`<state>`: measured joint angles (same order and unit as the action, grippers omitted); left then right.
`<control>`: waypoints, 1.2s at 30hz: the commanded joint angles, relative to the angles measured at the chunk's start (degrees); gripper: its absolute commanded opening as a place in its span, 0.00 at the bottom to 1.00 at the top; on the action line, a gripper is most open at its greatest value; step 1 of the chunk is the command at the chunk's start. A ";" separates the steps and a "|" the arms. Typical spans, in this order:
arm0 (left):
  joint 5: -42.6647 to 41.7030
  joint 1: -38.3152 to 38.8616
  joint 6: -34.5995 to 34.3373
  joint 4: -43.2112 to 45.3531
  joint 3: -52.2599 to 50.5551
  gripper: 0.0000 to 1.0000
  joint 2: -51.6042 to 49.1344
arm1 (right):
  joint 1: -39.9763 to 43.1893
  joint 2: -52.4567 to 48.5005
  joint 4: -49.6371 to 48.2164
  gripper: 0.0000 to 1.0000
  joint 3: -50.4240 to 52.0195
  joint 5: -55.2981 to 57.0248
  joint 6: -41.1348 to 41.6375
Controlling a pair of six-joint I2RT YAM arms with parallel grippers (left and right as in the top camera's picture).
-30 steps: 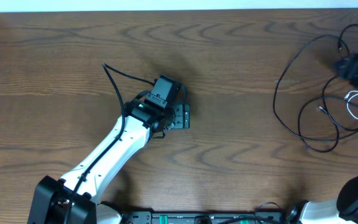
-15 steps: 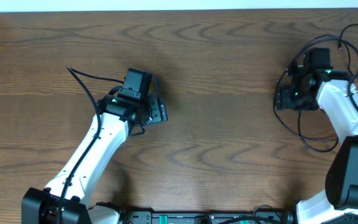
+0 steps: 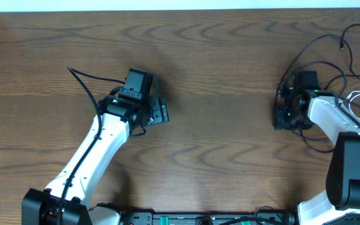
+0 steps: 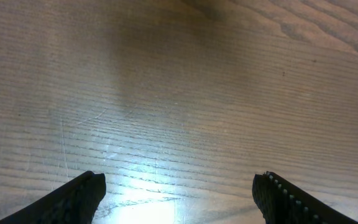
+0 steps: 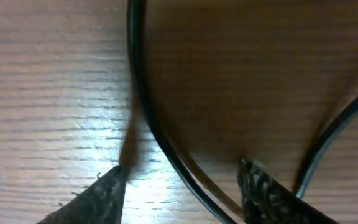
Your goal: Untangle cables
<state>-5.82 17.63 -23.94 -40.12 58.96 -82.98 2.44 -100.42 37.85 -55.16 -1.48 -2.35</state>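
Two claws, both spread: the left gripper (image 4: 179, 183) hovers over the tabletop (image 3: 230, 75) left of centre. The right gripper (image 5: 180, 171) straddles a black cable (image 5: 140, 106) without pinching it, among the cables (image 3: 309, 47) at the right edge.

We see thin black flexible cords (image 3: 305, 50) lying in wide, overlapping loops at the far right of the wooden tabletop (image 3: 230, 75), crossing one another several times. A shorter, thinner white cord (image 3: 355, 95) curls among them near the right edge. Close up, one black strand (image 5: 143, 106) curves flat across the wood.
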 commanded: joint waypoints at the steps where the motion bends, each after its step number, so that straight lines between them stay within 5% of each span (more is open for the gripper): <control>1: -0.07 -0.24 0.52 -0.42 0.52 0.81 0.70 | -0.07 -0.44 -1.05 0.41 4.11 2.45 3.04; 4: -1.03 -0.26 0.52 -0.39 0.52 0.81 0.70 | 0.39 -0.42 -2.58 0.13 4.44 4.15 4.87; 7: -1.05 -0.24 0.50 -0.42 0.52 0.81 0.70 | 0.85 -0.42 -4.52 0.01 4.09 4.15 4.87; 15: -1.01 -0.26 0.52 -0.37 0.52 0.81 0.70 | 3.52 -0.28 -0.92 0.01 -9.46 4.17 4.92; 22: -1.20 -0.20 0.57 -0.61 0.52 0.81 0.70 | 18.08 -0.28 3.61 0.01 -27.91 7.56 12.31; 28: -1.18 -0.20 0.57 -0.57 0.52 0.81 0.70 | 28.13 -0.48 8.09 0.01 -27.28 10.19 19.26; 30: -1.18 -0.20 0.57 -0.55 0.52 0.81 0.70 | 30.93 -0.48 9.38 0.13 -26.29 8.81 21.75; 34: -1.14 -0.20 0.61 -0.52 0.52 0.81 0.70 | 33.22 -0.48 8.50 0.66 -26.18 -5.84 20.74; 36: -0.35 -0.20 1.55 -0.35 0.52 0.81 0.70 | 32.89 -0.46 5.90 0.72 -26.21 -18.91 14.40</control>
<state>-7.16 17.63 -23.92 -40.49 58.96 -82.96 35.97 -101.10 45.52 -81.45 -2.55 16.64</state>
